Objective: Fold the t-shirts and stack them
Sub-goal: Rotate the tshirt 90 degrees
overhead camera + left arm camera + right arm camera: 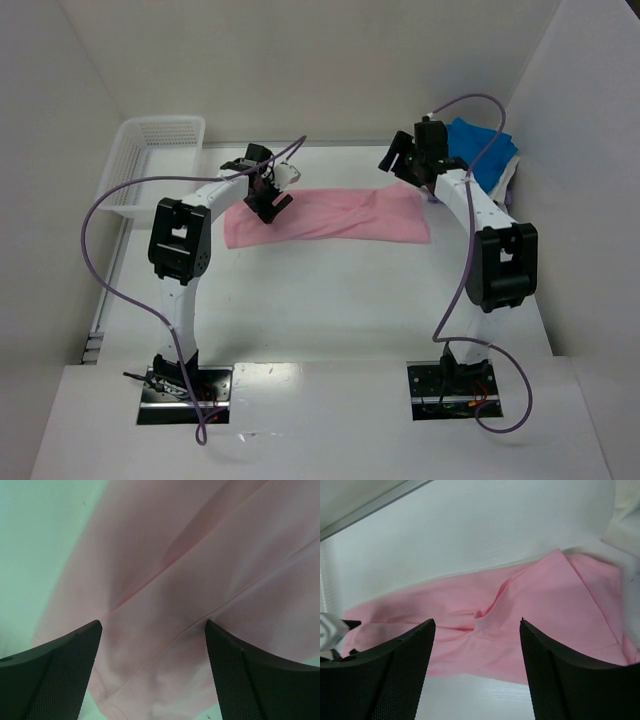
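The light pink t-shirt (335, 215) lies folded into a long strip across the middle of the table; it also shows in the left wrist view (200, 570) and the right wrist view (530, 625). My left gripper (270, 203) is open and empty, just above the strip's left end. My right gripper (402, 162) is open and empty, raised above the strip's right end. The bright blue t-shirt (480, 150) lies on a white one (511, 172) at the back right, behind the right arm.
A white plastic mesh basket (150, 160) stands at the back left. White walls close in the table at the back and both sides. The arm bases sit at the near edge.
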Available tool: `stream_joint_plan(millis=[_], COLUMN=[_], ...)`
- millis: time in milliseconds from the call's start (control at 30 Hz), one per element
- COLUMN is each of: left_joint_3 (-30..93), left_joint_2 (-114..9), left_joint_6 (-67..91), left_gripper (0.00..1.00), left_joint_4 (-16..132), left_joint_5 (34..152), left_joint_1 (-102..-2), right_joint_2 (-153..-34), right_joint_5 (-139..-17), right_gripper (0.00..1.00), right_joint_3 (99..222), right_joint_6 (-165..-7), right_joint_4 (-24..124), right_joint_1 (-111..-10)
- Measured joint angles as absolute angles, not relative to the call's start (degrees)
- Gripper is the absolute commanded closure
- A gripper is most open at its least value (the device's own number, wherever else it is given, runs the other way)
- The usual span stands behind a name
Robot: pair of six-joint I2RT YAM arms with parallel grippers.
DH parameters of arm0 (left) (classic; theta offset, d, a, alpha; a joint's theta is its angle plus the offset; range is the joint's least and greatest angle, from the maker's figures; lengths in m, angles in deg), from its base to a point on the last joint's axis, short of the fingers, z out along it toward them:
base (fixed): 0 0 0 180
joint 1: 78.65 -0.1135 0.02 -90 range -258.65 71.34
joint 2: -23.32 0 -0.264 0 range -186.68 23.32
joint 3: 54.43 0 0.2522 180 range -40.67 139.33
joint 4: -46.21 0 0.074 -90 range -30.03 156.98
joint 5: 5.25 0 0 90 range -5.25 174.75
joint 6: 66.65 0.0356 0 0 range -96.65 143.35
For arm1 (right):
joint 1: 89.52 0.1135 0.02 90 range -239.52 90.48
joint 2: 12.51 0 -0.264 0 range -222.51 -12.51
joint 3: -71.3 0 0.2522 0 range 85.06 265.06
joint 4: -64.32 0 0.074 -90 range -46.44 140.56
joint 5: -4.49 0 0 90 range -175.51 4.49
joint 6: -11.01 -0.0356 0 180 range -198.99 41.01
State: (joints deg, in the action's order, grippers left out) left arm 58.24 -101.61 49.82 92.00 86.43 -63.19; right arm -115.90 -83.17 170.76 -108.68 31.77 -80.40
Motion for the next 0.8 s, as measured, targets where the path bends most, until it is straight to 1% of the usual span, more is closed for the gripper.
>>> stream_joint_plan(millis=[167,400,467,667,800], left_joint_3=[56.4,55.4,54.5,49.8,46.4], left_joint_2=[-101.5,-100.8,-100.1,-96.7,-94.6], left_joint_6=[51.6,51.5,51.2,46.6,42.0], left_gripper=[0.08,0.07,0.07,0.07,0.07], left_joint_4=[90.8,90.6,91.4,97.6,100.9], left_joint_5=[83.3,82.0,81.5,82.1,85.7], left_joint_1=[-63.2,-62.4,-61.9,-57.2,-53.4], right_joint_2=[-112.9,-112.7,-112.7,-112.9,-113.8], right_joint_5=[-83.2,-83.2,-83.2,-84.4,-85.5], right_gripper=[0.21,0.15,0.15,0.14,0.14], right_joint_3=[169.0,168.2,168.2,168.2,167.9], right_joint_6=[-109.2,-109.4,-109.4,-109.1,-108.8], right_joint_4=[31.6,30.5,30.3,28.3,25.7], right_joint_1=[-80.4,-80.4,-80.4,-80.4,-80.4])
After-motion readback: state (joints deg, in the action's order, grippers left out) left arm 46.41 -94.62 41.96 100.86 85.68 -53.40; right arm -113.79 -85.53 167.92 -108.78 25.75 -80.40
